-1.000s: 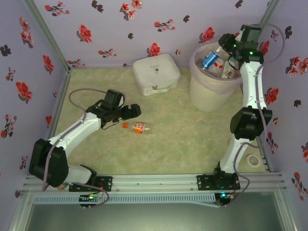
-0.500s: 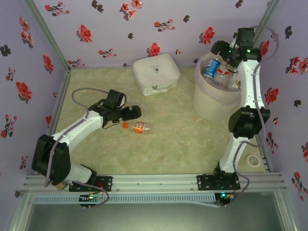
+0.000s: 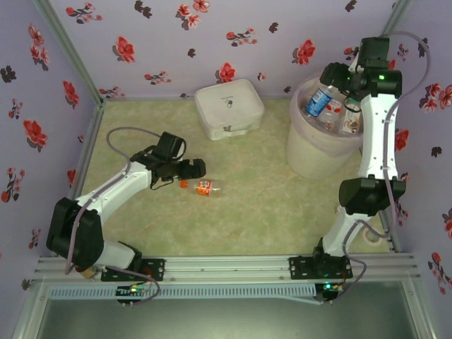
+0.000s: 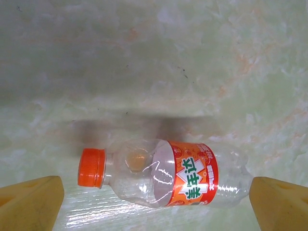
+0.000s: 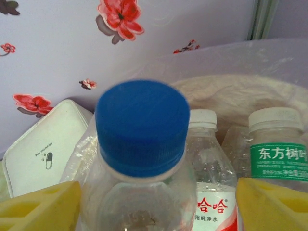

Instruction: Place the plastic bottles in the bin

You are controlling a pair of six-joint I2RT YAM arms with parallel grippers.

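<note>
Above orange-capped bottle (image 4: 168, 180): left gripper (image 4: 155, 204), spread | right gripper (image 5: 158, 206) spread around blue-capped bottle (image 5: 142, 130)

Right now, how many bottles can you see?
4. One orange-capped bottle lies on the table. Three are in the bin: a blue-capped one, a red-labelled one and a green-labelled one. More may be hidden underneath.

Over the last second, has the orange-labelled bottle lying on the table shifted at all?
No. The orange-labelled bottle lies in the same spot on the table, at the same offset in front of the white box as before.
</note>
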